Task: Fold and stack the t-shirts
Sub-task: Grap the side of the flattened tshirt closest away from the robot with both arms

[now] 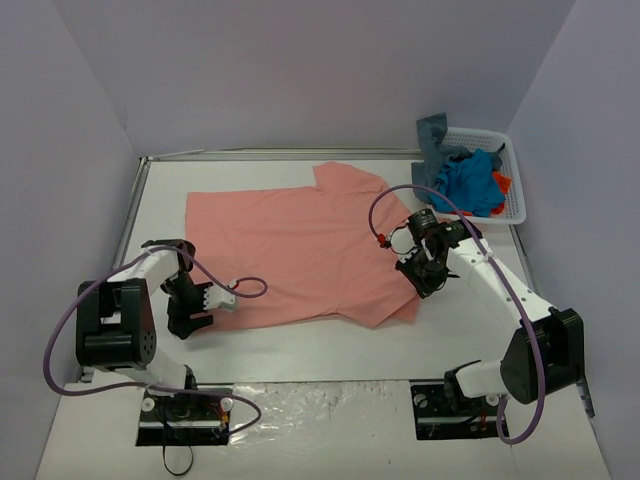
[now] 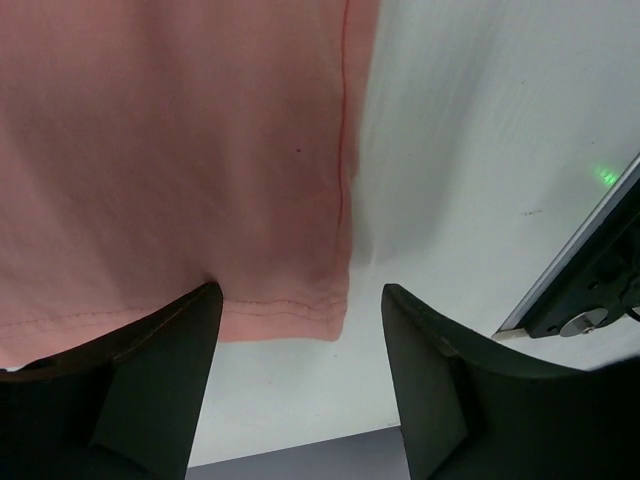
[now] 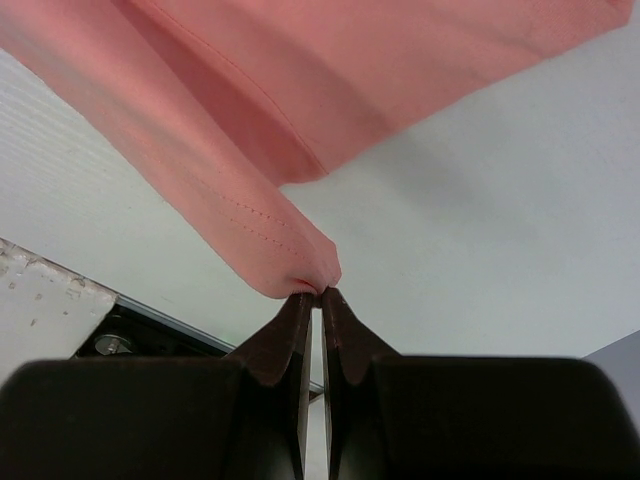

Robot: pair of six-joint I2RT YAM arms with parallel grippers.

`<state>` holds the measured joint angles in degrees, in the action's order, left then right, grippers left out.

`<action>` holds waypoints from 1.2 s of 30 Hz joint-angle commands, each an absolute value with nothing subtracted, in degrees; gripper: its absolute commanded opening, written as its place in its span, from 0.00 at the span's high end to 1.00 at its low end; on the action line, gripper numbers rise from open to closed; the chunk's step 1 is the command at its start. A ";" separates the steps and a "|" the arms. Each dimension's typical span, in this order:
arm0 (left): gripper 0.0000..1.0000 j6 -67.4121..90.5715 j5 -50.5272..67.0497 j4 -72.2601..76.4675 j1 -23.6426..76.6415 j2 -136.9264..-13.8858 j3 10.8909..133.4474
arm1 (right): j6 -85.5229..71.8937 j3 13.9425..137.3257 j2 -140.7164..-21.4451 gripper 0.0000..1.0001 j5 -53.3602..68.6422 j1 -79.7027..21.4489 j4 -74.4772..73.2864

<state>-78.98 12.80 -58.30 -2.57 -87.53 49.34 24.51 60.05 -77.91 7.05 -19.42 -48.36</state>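
Only a thin fold of shirt (image 3: 250, 100) is pinched by the closed right hand (image 3: 318, 292) and could be lost under a pull; the left hand (image 2: 300, 292) is spread, nothing held.

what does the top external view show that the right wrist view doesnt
Only top external: the whole salmon-pink t-shirt spread out, the white basket of other shirts at far right, and the left gripper at the pink shirt's near left corner. Only right wrist: that the right gripper is shut, pinching a fold of the shirt's edge. Both: that gripper, pink cloth, the white table.
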 commanded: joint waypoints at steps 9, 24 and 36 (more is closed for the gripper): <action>0.83 -75.24 10.11 -57.92 -0.62 -92.28 50.45 | 24.26 61.88 -77.87 1.00 7.29 -18.72 -50.36; 0.97 -71.90 11.86 -63.19 -2.55 -87.63 59.14 | 24.61 62.84 -76.82 1.00 6.42 -18.54 -50.36; 0.97 -69.44 14.32 -64.43 -5.45 -84.90 60.03 | 26.63 67.31 -77.78 1.00 5.45 -18.02 -49.57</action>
<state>-70.46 13.30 -62.19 -4.38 -86.67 59.88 25.74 63.79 -77.89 7.31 -18.83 -48.21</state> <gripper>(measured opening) 0.042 0.020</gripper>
